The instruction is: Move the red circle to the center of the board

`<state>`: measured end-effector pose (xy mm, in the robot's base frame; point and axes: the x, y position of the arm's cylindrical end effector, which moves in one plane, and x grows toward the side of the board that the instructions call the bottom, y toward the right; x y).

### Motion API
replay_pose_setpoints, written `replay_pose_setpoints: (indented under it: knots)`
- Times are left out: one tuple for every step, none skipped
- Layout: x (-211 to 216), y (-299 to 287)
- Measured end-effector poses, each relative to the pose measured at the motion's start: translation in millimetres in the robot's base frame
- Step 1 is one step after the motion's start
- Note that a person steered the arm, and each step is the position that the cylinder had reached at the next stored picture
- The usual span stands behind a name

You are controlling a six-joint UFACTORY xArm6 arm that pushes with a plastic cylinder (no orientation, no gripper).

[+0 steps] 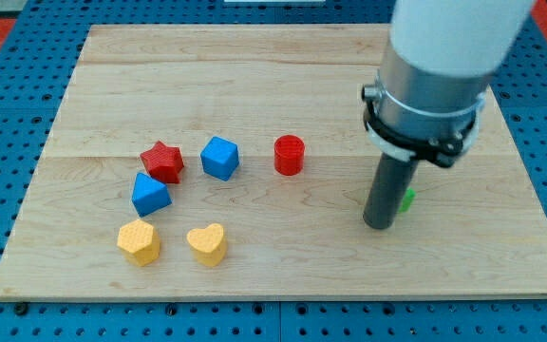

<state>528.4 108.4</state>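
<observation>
The red circle point(290, 155) is a short red cylinder standing near the middle of the wooden board point(283, 76). My tip point(380, 226) rests on the board at the view's right, below and to the right of the red circle, a clear gap apart from it. A green block point(407, 200) shows only as a sliver right behind the rod, mostly hidden.
Left of the red circle lie a blue cube point(220, 158), a red star point(162, 161) and a second blue block point(150, 194). Below them sit a yellow hexagon point(139, 240) and a yellow heart point(207, 243). The arm's white body point(444, 57) covers the board's upper right.
</observation>
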Motion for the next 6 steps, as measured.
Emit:
replay_pose_setpoints:
  knots:
    - [0,-1]
    - [-5,-62]
    - [-34,-106]
    - [-82,-110]
    - [-142,-113]
    - [-155,-184]
